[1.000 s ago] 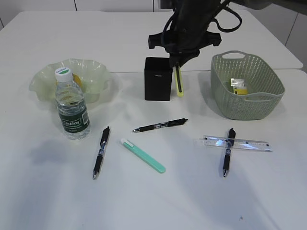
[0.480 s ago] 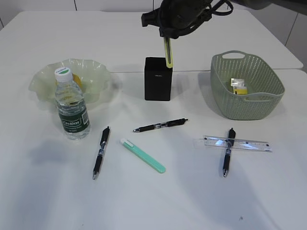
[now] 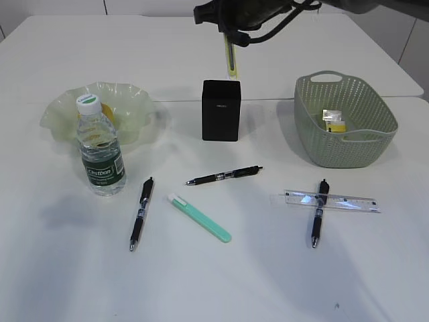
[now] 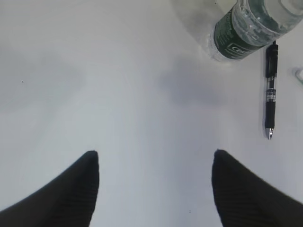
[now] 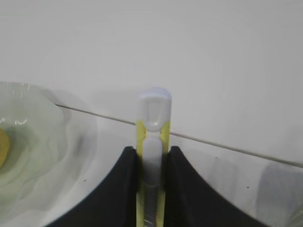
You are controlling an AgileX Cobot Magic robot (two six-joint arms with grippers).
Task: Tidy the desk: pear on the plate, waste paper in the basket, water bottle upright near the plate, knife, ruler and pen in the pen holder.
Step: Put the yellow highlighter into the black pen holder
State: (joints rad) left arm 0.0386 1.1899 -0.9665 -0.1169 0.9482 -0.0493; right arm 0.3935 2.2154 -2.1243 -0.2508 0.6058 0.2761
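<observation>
Yellow knife [image 3: 231, 57] upright, clamped in right claw [image 3: 230, 37], above black pen holder [image 3: 221, 111].

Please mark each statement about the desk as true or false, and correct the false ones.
1. The bottle stands upright. True.
2. The right gripper holds a yellow knife above the holder. True.
3. The ruler is in the holder. False: it lies on the table, across a pen.
4. The basket is empty. False: something small and yellow lies inside.
5. The left gripper holds a pen. False: it is open and empty.
</observation>
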